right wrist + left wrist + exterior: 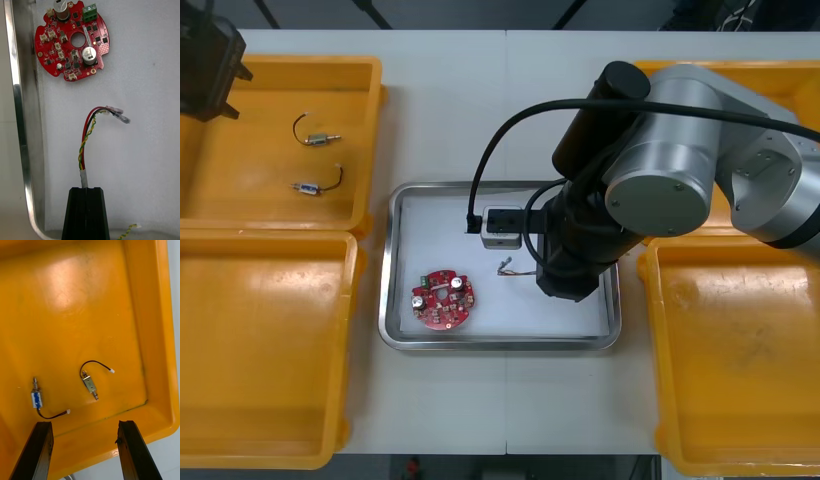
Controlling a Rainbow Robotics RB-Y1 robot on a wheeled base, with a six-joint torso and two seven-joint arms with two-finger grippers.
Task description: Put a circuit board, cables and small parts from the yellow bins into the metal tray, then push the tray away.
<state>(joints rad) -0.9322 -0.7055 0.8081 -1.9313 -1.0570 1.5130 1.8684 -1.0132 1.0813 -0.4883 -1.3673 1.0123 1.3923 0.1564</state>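
The metal tray (395,300), white inside, sits mid-table with a round red circuit board (444,298) lying in its left part. My right arm (580,250) reaches over the tray. In the right wrist view my right gripper (86,188) is shut on a red and yellow cable (86,142), whose free end curls over the tray floor short of the circuit board (73,41). My left gripper (85,423) is open above the far left yellow bin (150,315). Two small metal parts (90,384) (36,397) with thin black wires lie beyond its fingertips.
A near left yellow bin (260,340) and a near right yellow bin (740,350) flank the tray. The far right bin (780,80) is mostly covered by my right arm. The tray rim (18,123) runs close beside the right fingers.
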